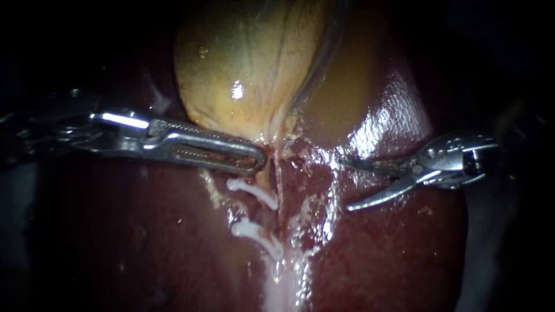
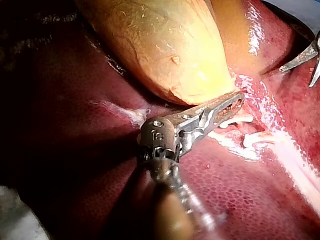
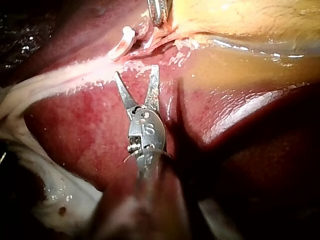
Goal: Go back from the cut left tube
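2 instr. [image 1: 257,159] [image 1: 345,185], 2 clips [image 1: 252,192] [image 1: 257,236], 1 gallbladder [image 1: 248,63]

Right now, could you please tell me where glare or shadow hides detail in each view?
Endoscope view: glare on the liver beside the right instrument, left instrument dark along its shaft. Left wrist view: shadow across the liver beside the instrument. Right wrist view: shadow under the liver's fold.

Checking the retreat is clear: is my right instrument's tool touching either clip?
Apart. The endoscope view shows the right instrument, tool open, well to the side of the upper clip and lower clip, bare tissue between.
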Controlling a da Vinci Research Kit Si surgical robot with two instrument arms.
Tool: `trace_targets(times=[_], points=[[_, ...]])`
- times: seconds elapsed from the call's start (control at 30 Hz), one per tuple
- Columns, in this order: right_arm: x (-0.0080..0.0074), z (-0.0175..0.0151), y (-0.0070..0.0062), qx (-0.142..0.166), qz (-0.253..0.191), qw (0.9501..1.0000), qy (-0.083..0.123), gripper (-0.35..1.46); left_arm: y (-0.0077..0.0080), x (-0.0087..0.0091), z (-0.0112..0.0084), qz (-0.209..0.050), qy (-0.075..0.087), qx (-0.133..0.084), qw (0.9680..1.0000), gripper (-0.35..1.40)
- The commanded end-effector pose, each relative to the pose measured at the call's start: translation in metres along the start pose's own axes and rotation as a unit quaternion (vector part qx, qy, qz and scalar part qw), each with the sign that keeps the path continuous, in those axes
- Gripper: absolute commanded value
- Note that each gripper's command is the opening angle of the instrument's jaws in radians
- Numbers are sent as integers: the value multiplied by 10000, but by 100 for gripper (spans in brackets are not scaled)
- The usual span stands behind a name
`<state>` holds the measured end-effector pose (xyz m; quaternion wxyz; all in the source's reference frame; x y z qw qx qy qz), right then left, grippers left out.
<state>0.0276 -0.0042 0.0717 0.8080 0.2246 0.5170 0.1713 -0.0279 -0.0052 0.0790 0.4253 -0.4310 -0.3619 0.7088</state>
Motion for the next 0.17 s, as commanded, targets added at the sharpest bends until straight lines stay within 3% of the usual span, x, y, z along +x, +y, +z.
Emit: trace_targets(times=[0.03,0.17], points=[[0,0,0,2,3,10000,-1,143,0,0,0,-1,-3,2,10000,-35],[2,0,-1,14,6,10000,31,143,0,0,-1,-1,-4,1,10000,-35]])
